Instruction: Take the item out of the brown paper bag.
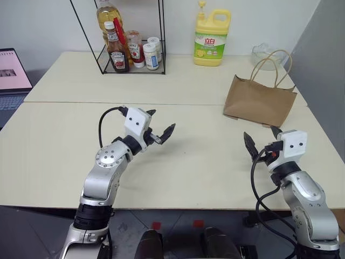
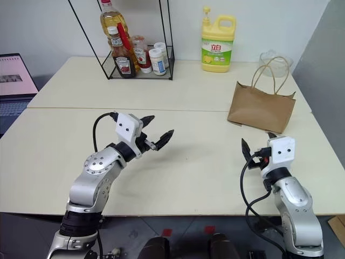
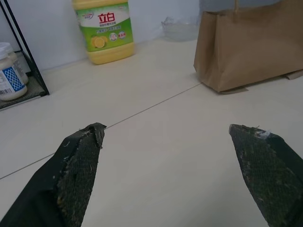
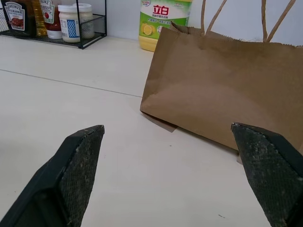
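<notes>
Brown paper bag (image 1: 259,100) stands upright on the far right part of the pale table (image 1: 194,156), its two thin tan cord handles (image 1: 275,62) looping up above its closed-looking top edge; nothing of what is inside can be seen, and no print shows on its plain sides. Behind it, near the wall, sits a clear glass bowl (image 1: 265,54). Farther left along the wall stands a yellow detergent jug (image 1: 211,39) with a green label bearing two red Chinese characters and a picture of lemons. A black wire rack (image 1: 129,51) at the back holds a bottle of golden oil (image 1: 108,16), two Heinz ketchup bottles (image 1: 116,51) and a white jar (image 1: 151,56) with a blue-checked label whose writing is too small to read. A laptop (image 1: 12,78) lies at the far left edge. The left gripper (image 1: 160,128) hovers over the middle of the table, its two black fingers spread wide with nothing between them. The right gripper (image 1: 261,140) hangs just in front of the bag, apart from it, fingers likewise splayed and empty.
</notes>
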You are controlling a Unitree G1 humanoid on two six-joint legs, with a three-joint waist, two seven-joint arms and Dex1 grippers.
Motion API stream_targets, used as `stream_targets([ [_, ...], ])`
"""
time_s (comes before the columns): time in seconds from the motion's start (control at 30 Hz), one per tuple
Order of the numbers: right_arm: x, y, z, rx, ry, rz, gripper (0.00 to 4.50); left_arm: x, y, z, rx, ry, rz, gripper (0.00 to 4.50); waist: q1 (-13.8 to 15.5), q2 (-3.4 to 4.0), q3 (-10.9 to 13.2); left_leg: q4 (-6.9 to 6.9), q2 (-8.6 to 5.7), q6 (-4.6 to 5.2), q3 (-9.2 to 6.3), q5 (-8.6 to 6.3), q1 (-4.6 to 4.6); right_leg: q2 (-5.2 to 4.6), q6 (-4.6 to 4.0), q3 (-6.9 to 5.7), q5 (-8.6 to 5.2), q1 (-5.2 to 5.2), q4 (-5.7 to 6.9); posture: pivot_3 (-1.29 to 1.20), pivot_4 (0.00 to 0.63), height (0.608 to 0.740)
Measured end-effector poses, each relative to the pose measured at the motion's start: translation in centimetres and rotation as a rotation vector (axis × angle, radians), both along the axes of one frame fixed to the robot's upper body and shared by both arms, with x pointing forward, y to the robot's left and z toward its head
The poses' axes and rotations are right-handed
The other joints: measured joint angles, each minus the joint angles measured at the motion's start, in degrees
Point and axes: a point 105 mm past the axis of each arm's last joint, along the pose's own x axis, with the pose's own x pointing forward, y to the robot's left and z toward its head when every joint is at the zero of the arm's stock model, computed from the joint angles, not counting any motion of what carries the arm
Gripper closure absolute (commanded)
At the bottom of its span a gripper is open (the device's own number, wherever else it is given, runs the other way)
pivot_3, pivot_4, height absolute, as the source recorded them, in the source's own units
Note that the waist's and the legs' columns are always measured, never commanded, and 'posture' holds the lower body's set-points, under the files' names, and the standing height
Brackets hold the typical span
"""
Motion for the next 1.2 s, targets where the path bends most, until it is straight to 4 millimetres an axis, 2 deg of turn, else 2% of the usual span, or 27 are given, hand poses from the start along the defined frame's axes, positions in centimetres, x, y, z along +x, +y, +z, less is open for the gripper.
stream_targets([
  [0.83, -0.7, 0.2, -0.3, -0.048, 0.018, 0.043, 0.00, 0.2, 0.5, 0.6, 0.019, -0.007, 0.008, 0.02, 0.0, 0.00, 0.0, 0.03, 0.00, 0.00, -0.04, 0.00, 0.00, 0.00, 0.00, -0.03, 0.00, 0.03, 0.01, 0.00, 0.150, 0.740],
  [1.0, -1.4, 1.2, 1.2, -0.119, -0.020, 0.111, 0.00, 0.0, -0.1, 1.3, 0.040, -0.030, -0.048, 0.02, 0.0, 0.00, 0.0, 0.03, 0.00, 0.00, -0.05, 0.00, 0.00, 0.00, 0.00, -0.05, 0.00, 0.03, 0.01, 0.00, 0.150, 0.740],
  [1.2, -2.1, 1.7, 3.8, -0.192, -0.050, 0.164, 0.00, -1.3, -2.4, 2.0, 0.070, -0.069, -0.217, 0.02, 0.0, -0.01, 0.0, 0.07, -0.01, 0.00, -0.07, 0.00, 0.01, 0.00, 0.00, -0.06, 0.00, 0.08, 0.02, 0.00, 0.150, 0.740],
])
